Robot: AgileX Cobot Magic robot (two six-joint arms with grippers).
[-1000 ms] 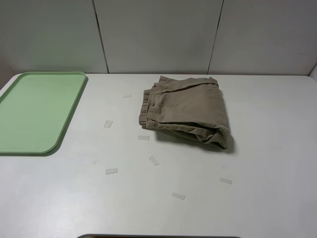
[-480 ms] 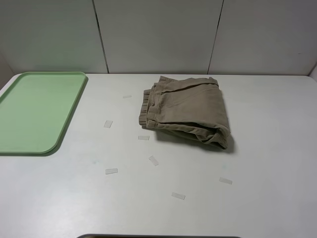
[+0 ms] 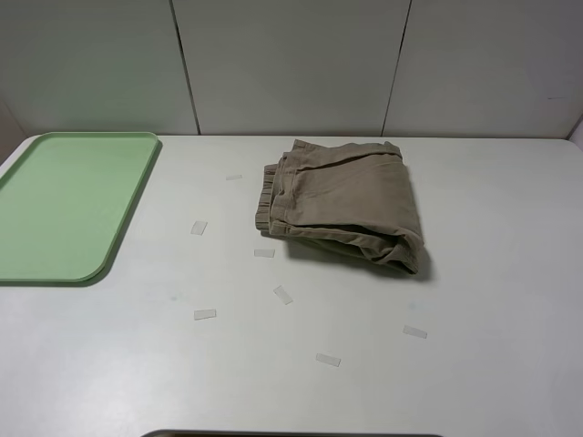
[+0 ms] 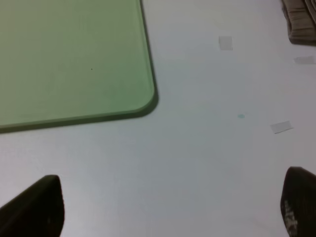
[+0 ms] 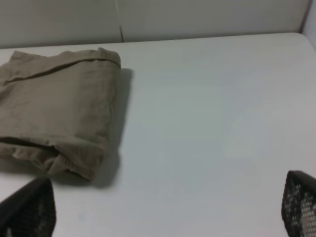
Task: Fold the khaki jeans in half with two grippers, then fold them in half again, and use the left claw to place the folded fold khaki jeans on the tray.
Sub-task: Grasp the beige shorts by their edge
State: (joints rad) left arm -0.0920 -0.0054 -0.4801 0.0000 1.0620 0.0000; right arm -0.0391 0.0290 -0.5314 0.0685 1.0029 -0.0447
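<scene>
khaki jeans (image 3: 339, 202): seemingly folded twice, lying on bench (image 3: 474, 291) | tray (image 3: 64, 205): well apart, placement outstanding | left tool (image 4: 165, 210), right tool (image 5: 165, 210): both wide, holding nothing

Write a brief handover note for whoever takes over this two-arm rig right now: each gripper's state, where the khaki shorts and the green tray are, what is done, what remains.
Left gripper: open, empty, above the white table near a corner of the flat mint-green plastic tray.
Right gripper: open, empty, clear of the shorts.
Khaki-tan cotton shorts: a layered, folded bundle on the table, right of the tray and apart from it.
Done: both folds, apparently.
Left: the left gripper grips the bundle and places it on the tray, which holds nothing.
</scene>
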